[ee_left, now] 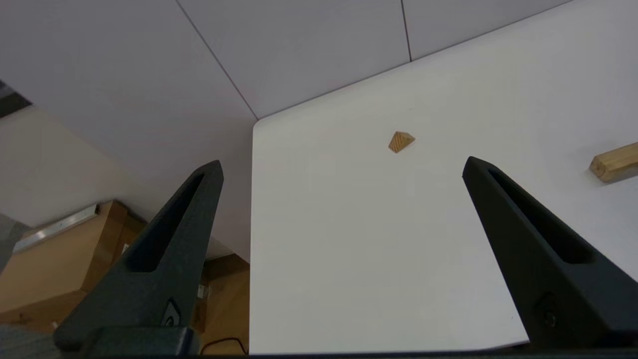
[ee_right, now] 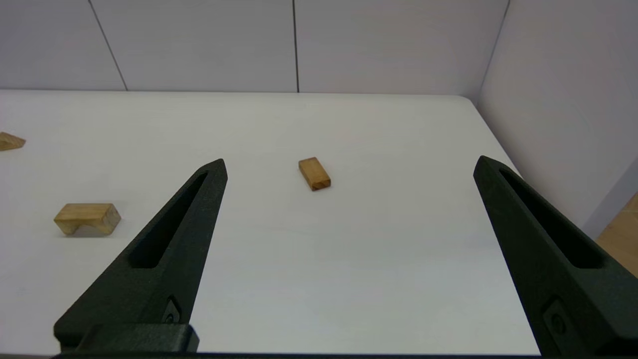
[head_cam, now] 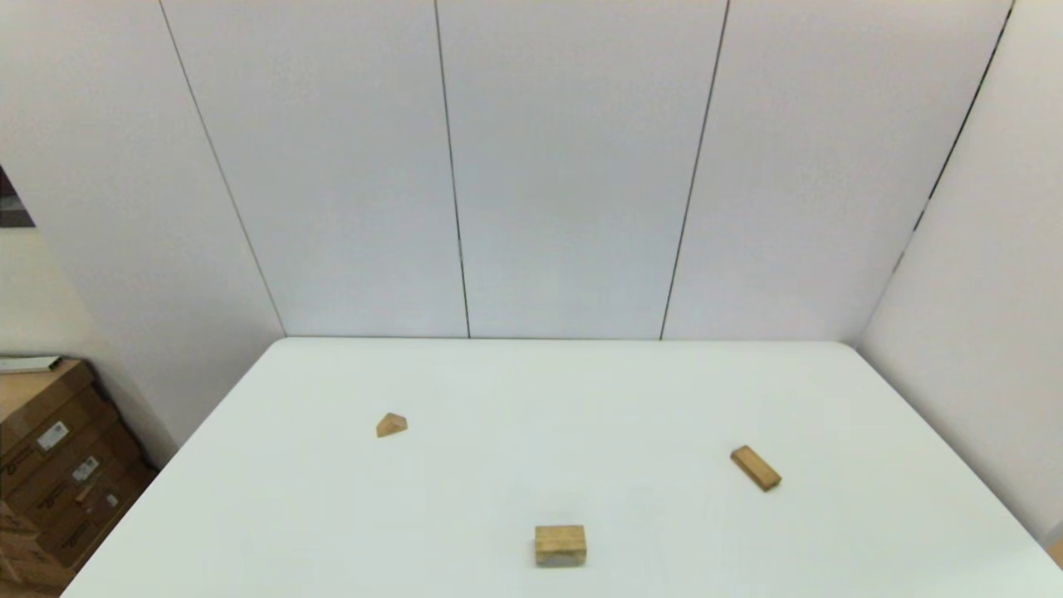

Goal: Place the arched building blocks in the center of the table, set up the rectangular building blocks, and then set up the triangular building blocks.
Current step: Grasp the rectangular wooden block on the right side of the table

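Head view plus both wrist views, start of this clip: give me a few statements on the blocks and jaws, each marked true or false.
1. The arched block lies nearest the robot, near the table's front edge. True.
2. The triangular block sits on top of the arched block. False: it lies alone on the robot's left side.
3. The rectangular block lies flat on the robot's right side. True.
4. The left gripper is shut on the triangular block. False: its jaws are open and hold nothing.
5. The right gripper holds nothing. True: its jaws are open.
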{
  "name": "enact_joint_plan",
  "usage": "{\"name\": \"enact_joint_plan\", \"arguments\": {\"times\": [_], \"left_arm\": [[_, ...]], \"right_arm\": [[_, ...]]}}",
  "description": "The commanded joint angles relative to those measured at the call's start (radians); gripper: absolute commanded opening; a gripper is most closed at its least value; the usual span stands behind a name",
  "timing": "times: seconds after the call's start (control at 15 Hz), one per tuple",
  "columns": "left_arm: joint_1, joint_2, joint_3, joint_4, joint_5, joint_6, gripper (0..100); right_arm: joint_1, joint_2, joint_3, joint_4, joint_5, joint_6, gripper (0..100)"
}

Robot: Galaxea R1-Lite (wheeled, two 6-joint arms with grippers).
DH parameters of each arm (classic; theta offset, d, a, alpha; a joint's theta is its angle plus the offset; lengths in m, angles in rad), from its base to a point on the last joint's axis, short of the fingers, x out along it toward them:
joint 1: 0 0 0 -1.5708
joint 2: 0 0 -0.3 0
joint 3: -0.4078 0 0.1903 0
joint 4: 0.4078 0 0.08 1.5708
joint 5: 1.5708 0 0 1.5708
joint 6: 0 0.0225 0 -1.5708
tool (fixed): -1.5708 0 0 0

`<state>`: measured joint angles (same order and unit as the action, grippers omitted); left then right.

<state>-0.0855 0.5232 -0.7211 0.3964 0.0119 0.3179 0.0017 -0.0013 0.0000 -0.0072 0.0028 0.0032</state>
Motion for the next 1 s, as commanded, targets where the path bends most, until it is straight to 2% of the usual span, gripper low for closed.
{"name": "enact_joint_plan", "arguments": {"times": [0.07,0.13,0.4,0.53,0.67,0.87,1.0], "left_arm": [[0.067,-0.302,0.207,0.013,0.019,0.000,100],[0.101,-0.338,0.252,0.015,0.020,0.003,100],[0.095,-0.488,0.476,-0.044,0.020,-0.023,100],[0.090,-0.523,0.585,-0.131,0.022,-0.071,100],[0.092,-0.523,0.647,-0.283,0.016,-0.135,100],[0.090,-0.523,0.713,-0.355,-0.047,-0.204,100],[0.090,-0.523,0.721,-0.392,-0.053,-0.223,100]], "right_arm": [[0.001,0.000,0.000,0.000,0.000,0.000,100],[0.001,0.000,0.000,0.000,0.000,0.000,100],[0.000,0.000,0.000,0.000,0.000,0.000,100],[0.001,0.000,0.000,0.000,0.000,0.000,100],[0.000,0.000,0.000,0.000,0.000,0.000,100],[0.000,0.000,0.000,0.000,0.000,-0.003,100],[0.000,0.000,0.000,0.010,0.014,-0.075,100]]}}
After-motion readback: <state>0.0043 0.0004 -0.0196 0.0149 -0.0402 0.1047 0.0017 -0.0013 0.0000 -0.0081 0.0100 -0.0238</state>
